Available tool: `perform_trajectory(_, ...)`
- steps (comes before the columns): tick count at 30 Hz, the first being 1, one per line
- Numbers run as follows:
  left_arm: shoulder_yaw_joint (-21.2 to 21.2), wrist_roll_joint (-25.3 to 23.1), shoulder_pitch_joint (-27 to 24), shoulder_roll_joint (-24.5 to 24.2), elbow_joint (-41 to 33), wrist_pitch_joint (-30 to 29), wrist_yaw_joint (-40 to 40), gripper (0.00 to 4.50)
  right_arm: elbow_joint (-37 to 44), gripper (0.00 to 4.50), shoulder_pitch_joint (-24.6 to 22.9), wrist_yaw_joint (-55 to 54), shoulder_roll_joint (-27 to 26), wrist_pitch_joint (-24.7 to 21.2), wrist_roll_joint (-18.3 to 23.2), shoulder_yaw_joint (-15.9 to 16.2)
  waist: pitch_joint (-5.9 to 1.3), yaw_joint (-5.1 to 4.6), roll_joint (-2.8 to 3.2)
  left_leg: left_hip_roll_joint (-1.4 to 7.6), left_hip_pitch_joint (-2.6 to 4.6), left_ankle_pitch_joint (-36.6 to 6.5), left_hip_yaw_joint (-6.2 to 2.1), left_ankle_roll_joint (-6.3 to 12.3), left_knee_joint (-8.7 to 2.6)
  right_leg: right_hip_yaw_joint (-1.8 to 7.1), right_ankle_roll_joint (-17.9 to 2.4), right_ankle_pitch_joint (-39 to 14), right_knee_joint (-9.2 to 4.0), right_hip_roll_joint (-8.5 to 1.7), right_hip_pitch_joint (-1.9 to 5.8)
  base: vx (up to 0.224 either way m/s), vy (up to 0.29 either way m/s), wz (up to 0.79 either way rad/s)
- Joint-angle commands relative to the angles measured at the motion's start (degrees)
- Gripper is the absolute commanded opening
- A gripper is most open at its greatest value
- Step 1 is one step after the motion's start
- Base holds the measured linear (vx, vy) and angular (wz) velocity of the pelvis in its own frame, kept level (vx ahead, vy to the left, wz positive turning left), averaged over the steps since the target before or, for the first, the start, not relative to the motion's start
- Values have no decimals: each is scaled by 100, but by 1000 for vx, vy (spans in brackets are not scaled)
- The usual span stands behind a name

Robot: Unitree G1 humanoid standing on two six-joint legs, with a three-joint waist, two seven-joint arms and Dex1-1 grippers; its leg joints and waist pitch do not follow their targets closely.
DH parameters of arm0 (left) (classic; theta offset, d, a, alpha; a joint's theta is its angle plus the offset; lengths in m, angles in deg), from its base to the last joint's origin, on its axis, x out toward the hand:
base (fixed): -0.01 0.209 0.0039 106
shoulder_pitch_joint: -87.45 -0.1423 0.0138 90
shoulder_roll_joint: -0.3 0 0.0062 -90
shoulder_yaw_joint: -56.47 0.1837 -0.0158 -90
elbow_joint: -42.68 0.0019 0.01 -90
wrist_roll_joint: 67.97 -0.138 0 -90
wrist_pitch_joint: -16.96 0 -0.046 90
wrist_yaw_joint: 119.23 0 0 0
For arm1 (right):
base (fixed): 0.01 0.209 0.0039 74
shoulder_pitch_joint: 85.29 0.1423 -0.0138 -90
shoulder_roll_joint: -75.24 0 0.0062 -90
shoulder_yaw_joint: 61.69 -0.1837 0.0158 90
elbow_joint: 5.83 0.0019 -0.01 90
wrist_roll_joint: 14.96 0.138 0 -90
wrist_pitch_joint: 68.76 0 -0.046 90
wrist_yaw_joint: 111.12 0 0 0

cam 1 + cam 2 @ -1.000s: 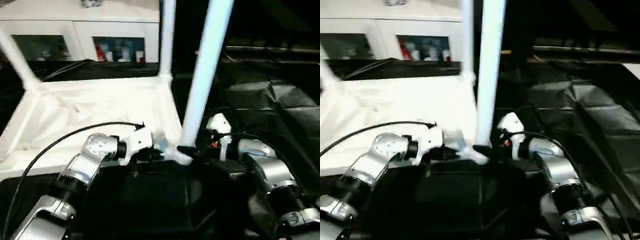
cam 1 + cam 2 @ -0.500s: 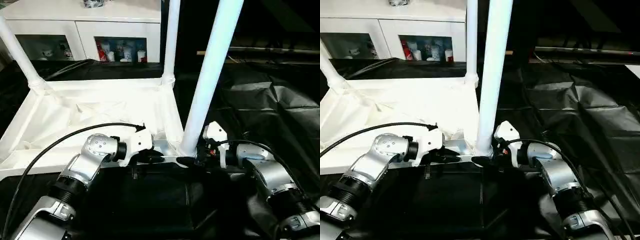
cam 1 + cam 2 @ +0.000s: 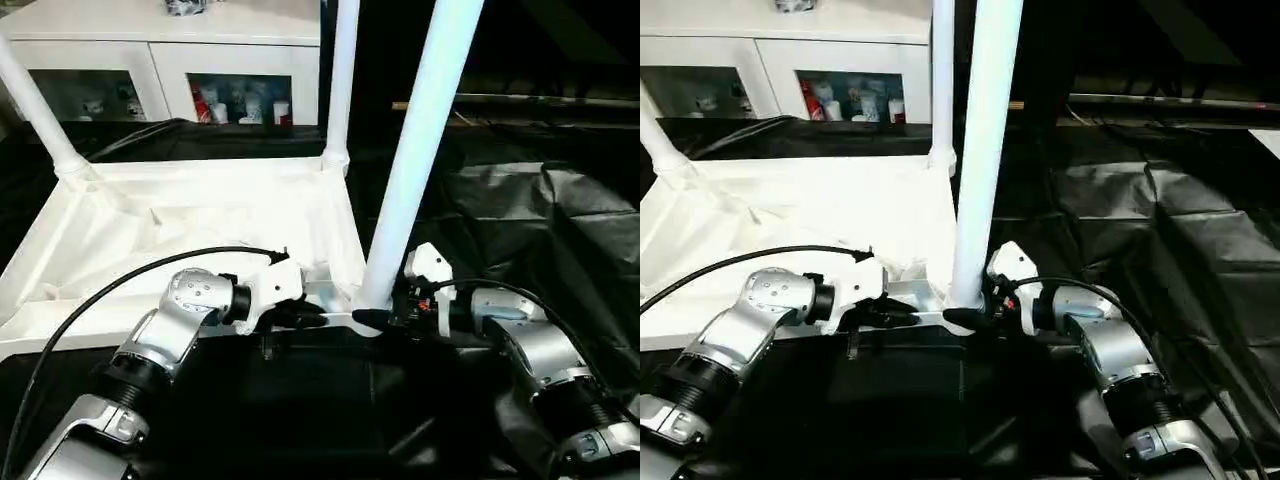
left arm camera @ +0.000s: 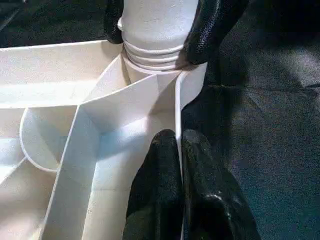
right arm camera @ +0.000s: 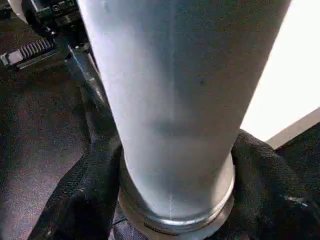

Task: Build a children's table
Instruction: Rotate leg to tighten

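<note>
Your right gripper (image 3: pixel 962 318) has jaws clasped around base of near leg (image 3: pixel 415 160), just above corner socket. Leg's long axis upright, rising straight out between jaws. Your left gripper (image 4: pixel 176 150) has jaws pinched shut on rim of upturned tabletop (image 3: pixel 190 215), just beside same corner. Two far legs already seated. Likely next: twist or press leg home; right arm owns it.

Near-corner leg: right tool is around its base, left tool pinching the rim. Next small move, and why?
Probably close the right tool firmly on the leg and twist it further into the corner socket. The leg stands upright in the socket, but its thread rings are still exposed in the left wrist view. The left tool is pinched on the tabletop rim, bracing it.
</note>
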Motion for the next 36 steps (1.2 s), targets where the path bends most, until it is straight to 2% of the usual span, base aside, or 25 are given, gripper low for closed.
perform_trajectory(1, 158, -60, -128, 72, 70, -78, -10, 0, -243, 272, -62, -355, -86, 51, -227, -18, -345, -7, -49, 161, 37, -1295, -34, 205, -348, 225, -1116, -1390, -377, -302, 272, 0, 0, 0)
perform_trajectory(2, 148, -262, -28, 180, 269, -74, 400, 0, -647, 271, 38, -1049, -305, 187, -369, -173, -332, -31, -53, 159, 43, -1425, -38, 145, -363, 226, -1062, -1637, -407, -308, 261, 0, 0, 0)
perform_trajectory(3, 94, -349, 67, 312, 431, -147, 747, 0, -917, 271, 137, -1598, -500, 168, -358, -360, -294, -80, -38, 136, 57, -1674, -45, 39, -386, 218, -957, -2142, -472, -311, 230, 0, 0, 0)
perform_trajectory(4, 22, -412, 181, 494, 608, -241, 1134, 0, -1242, 270, 273, -2286, -740, 95, -307, -611, -290, -119, -45, 127, 97, -1898, -71, -87, -391, 205, -838, -2597, -513, -329, 228, 0, 0, 0)
perform_trajectory(5, -10, -445, 249, 604, 705, -294, 1354, 0, -1448, 270, 369, -2749, -883, 48, -284, -763, -277, -149, -21, 121, 107, -2002, -89, -142, -404, 200, -781, -2773, -525, -328, 222, 0, 0, 0)
perform_trajectory(6, -11, -475, 291, 673, 758, -327, 1473, 0, -1592, 270, 441, -3093, -972, 18, -280, -860, -275, -193, -26, 113, 118, -2179, -120, -195, -414, 168, -637, -3113, -567, -331, 230, 0, 0, 0)
perform_trajectory(7, -4, -495, 315, 714, 786, -350, 1535, 0, -1682, 270, 488, -3314, -1024, -1, -279, -919, -279, -202, -36, 116, 104, -2195, -132, -201, -421, 159, -579, -3184, -579, -341, 247, 0, 0, 0)
perform_trajectory(8, 55, -600, 399, 874, 877, -493, 1783, 0, -1974, 270, 651, -4060, -1197, -40, -285, -1096, -277, -228, 4, 123, 114, -2263, -142, -218, -434, 161, -527, -3194, -597, -332, 224, 0, 0, 0)
perform_trajectory(9, 87, -651, 431, 946, 913, -572, 1893, 0, -2083, 270, 716, -4346, -1263, -48, -286, -1159, -264, -256, -21, 92, 158, -2422, -138, -222, -414, 150, -483, -3329, -637, -312, 166, 0, 0, 0)
perform_trajectory(10, 94, -687, 475, 1041, 972, -650, 2046, 0, -2179, 270, 779, -4602, -1327, -68, -270, -1227, -270, -255, -24, 82, 181, -2484, -144, -206, -404, 140, -464, -3426, -656, -320, 165, 0, 0, 0)
perform_trajectory(11, 91, -712, 529, 1165, 1040, -770, 2221, 0, -2283, 270, 856, -4827, -1406, -98, -237, -1297, -271, -268, -26, 78, 165, -2468, -143, -165, -396, 151, -465, -3434, -665, -330, 163, 0, 0, 0)
perform_trajectory(14, 90, -795, 670, 1477, 1209, -952, 2621, 0, -2491, 270, 1060, -5116, -1513, -48, -433, -1203, -275, -295, -31, 65, 170, -2526, -169, -104, -396, 127, -428, -3452, -695, -309, 154, 0, 0, 0)
perform_trajectory(15, 88, -834, 703, 1539, 1274, -951, 2673, 0, -2583, 270, 1122, -5149, -1540, 18, -493, -1182, -276, -292, -26, 66, 168, -2535, -171, -91, -398, 124, -443, -3413, -693, -311, 160, 0, 0, 0)
perform_trajectory(16, 103, -904, 734, 1565, 1336, -911, 2730, 0, -2658, 270, 1171, -5131, -1561, 76, -515, -1182, -288, -299, -34, 74, 126, -2494, -181, -64, -416, 124, -468, -3264, -677, -315, 197, 0, 0, 0)
perform_trajectory(18, 117, -950, 747, 1555, 1369, -878, 2752, 0, -2672, 270, 1190, -5006, -1553, 203, -522, -1138, -299, -282, -35, 92, 136, -2462, -164, -8, -426, 144, -558, -2955, -666, -314, 182, 0, 0, 0)
perform_trajectory(20, 106, -954, 736, 1530, 1372, -882, 2764, 0, -2693, 270, 1204, -5004, -1553, 357, -488, -1134, -299, -281, -31, 95, 114, -2426, -165, 5, -437, 148, -631, -2802, -642, -310, 202, 0, 0, 0)
perform_trajectory(22, 97, -953, 716, 1481, 1363, -866, 2751, 0, -2671, 340, 1207, -4937, -1547, 495, -425, -1167, -299, -279, -18, 95, 121, -2460, -157, 11, -437, 159, -708, -2689, -628, -310, 195, 0, 0, 0)
perform_trajectory(26, 58, -959, 715, 1363, 1405, -794, 2703, 0, -2564, 357, 1274, -4639, -1483, 700, -323, -1195, -310, -240, -31, 99, 133, -2308, -126, 64, -424, 186, -811, -2484, -614, -318, 192, 0, 0, 0)
perform_trajectory(29, 10, -950, 705, 1250, 1397, -716, 2600, 0, -2323, 390, 1255, -4148, -1381, 743, -230, -1183, -327, -189, -33, 106, 83, -1997, -112, 128, -427, 199, -886, -2121, -567, -316, 248, 0, 0, 0)
perform_trajectory(32, -34, -905, 694, 1085, 1368, -613, 2427, 0, -1866, 400, 1084, -3222, -1092, 662, -216, -893, -342, -123, -35, 111, 68, -1808, -96, 207, -414, 201, -894, -1953, -547, -305, 267, 0, 0, 0)
perform_trajectory(33, -41, -865, 676, 968, 1343, -502, 2256, 0, -1518, 400, 920, -2563, -863, 570, -148, -700, -345, -109, -38, 113, 57, -1714, -93, 228, -410, 207, -918, -1809, -528, -305, 278, 0, 0, 0)
perform_trajectory(35, -43, -849, 664, 914, 1328, -457, 2181, 0, -1348, 400, 838, -2258, -750, 520, -126, -597, -355, -100, -43, 116, 36, -1561, -96, 287, -404, 201, -931, -1583, -496, -292, 310, 0, 0, 0)
perform_trajectory(36, -35, -779, 627, 797, 1271, -338, 1923, 0, -985, 400, 641, -1603, -487, 425, -66, -394, -353, -108, -36, 115, 35, -1504, -89, 314, -398, 201, -994, -1461, -487, -283, 311, 0, 0, 0)
